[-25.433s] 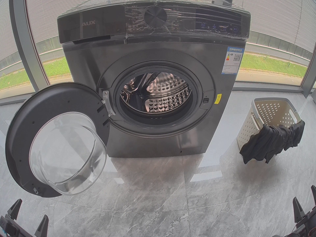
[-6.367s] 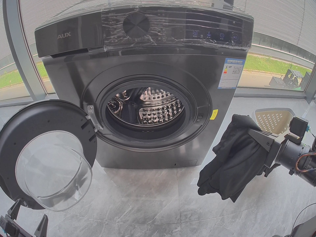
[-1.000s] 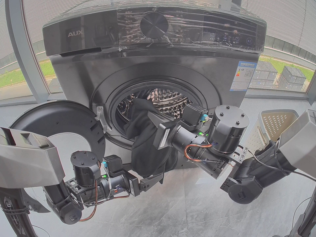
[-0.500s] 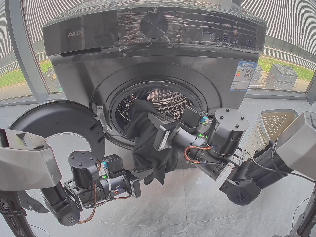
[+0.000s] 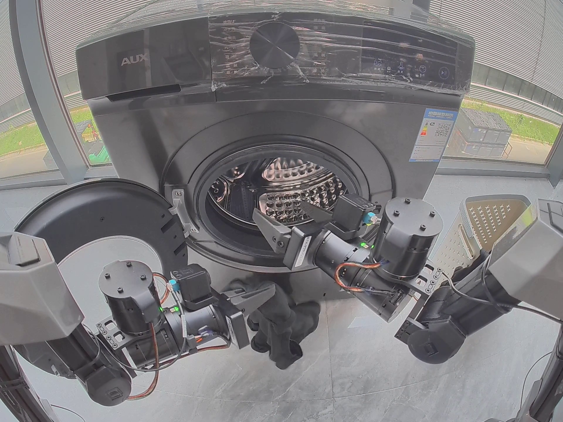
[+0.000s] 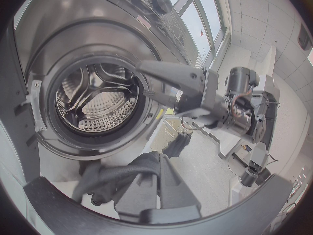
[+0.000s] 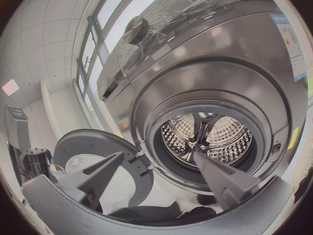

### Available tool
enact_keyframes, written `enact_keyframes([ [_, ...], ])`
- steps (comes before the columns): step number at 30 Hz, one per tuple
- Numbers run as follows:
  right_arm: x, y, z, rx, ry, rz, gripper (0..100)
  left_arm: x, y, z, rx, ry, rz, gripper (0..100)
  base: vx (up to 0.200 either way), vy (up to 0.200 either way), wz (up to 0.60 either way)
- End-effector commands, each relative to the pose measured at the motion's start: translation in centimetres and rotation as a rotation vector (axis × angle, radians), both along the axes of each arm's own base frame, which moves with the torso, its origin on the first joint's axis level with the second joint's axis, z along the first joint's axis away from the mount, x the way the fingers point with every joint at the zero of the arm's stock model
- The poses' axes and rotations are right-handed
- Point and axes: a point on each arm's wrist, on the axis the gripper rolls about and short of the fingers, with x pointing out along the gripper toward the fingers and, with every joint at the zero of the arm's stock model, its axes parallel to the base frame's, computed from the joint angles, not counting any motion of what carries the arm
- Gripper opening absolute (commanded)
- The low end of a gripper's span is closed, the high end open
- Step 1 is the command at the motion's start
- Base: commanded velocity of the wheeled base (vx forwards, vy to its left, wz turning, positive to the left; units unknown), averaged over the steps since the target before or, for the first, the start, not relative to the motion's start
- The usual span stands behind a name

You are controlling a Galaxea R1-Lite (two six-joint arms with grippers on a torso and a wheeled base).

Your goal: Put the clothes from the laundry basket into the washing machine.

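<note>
A black garment (image 5: 281,329) hangs crumpled just below the mouth of the open washing machine (image 5: 146,130). Part of it is pinched in my left gripper (image 5: 265,293), which is low in front of the machine; the left wrist view has the cloth (image 6: 107,177) draped from the shut left gripper (image 6: 160,157). My right gripper (image 5: 280,209) hangs open in front of the drum (image 5: 287,186), holding nothing; its fingers stand wide apart in the right wrist view (image 7: 158,154). The drum looks bare inside. The white laundry basket (image 5: 492,218) stands to the right, with another dark cloth (image 6: 177,144) hanging over its rim.
The round door (image 5: 99,212) is swung open to the left, close behind my left arm. Glass walls stand behind the machine. Bare marble floor (image 5: 352,376) lies in front.
My right gripper has opened and let go of the black garment, which has fallen from the drum's mouth and hangs below it. My left gripper has dropped lower, now holding part of it.
</note>
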Motion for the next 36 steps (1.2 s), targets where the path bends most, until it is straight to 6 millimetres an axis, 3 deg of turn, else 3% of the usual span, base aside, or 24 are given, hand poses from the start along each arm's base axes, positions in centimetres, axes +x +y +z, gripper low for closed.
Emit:
enact_keyframes([
  [1,0.7,-0.8,-0.1,-0.012,0.001,-0.046,100,0.6,0.2,1.4,-0.037,-0.05,0.04,0,0.0,0.0,0.0],
  [7,1.7,-2.6,-1.1,-0.072,0.011,-0.104,100,2.0,0.3,2.5,-0.069,-0.099,0.106,0,0.0,0.0,0.0],
  [10,1.9,-4.2,-2.6,-0.145,0.04,-0.136,100,2.4,0.4,2.9,-0.081,-0.117,0.132,0,0.0,0.0,0.0],
  [18,0.5,-6.3,-5.9,-0.279,0.134,-0.109,100,1.8,0.9,4.8,-0.122,-0.17,0.14,0,0.0,0.0,0.0],
  [23,0.1,-7.0,-7.2,-0.332,0.166,-0.084,100,1.5,1.1,6.0,-0.146,-0.206,0.141,0,0.0,0.0,0.0],
  [36,-0.3,-8.0,-11.4,-0.41,0.239,-0.021,100,1.7,0.9,6.5,-0.16,-0.227,0.152,0,0.0,0.0,0.0],
])
